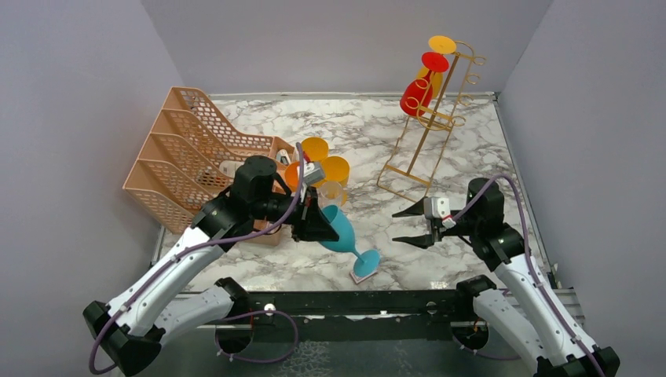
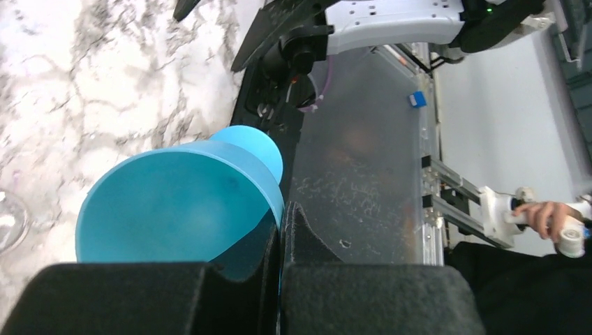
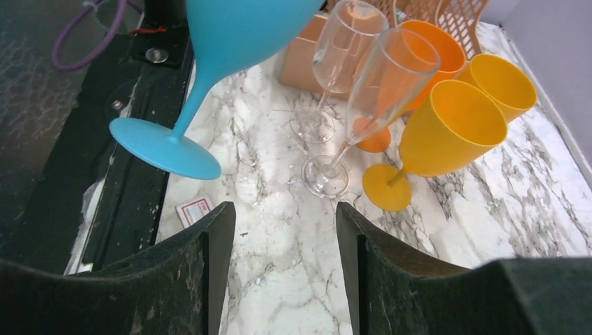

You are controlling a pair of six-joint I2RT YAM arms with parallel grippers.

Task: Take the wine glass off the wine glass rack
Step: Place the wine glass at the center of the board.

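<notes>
The gold wire wine glass rack (image 1: 428,133) stands at the back right. A red glass (image 1: 416,94) and a yellow glass (image 1: 436,59) hang on it upside down. My left gripper (image 1: 318,222) is shut on the rim of a blue wine glass (image 1: 342,232), held tilted with its foot low near the table's front edge. In the left wrist view the fingers (image 2: 283,209) pinch the blue bowl's wall (image 2: 174,202). My right gripper (image 1: 408,226) is open and empty, right of the blue glass (image 3: 230,35), well in front of the rack. Its open jaws (image 3: 285,216) frame bare marble.
A peach mesh file organizer (image 1: 188,149) stands at the left. Orange and yellow glasses (image 1: 322,161) and two clear flutes (image 3: 363,91) stand mid-table by a brown box. A small card (image 3: 193,209) lies under the blue glass's foot, near the black front rail.
</notes>
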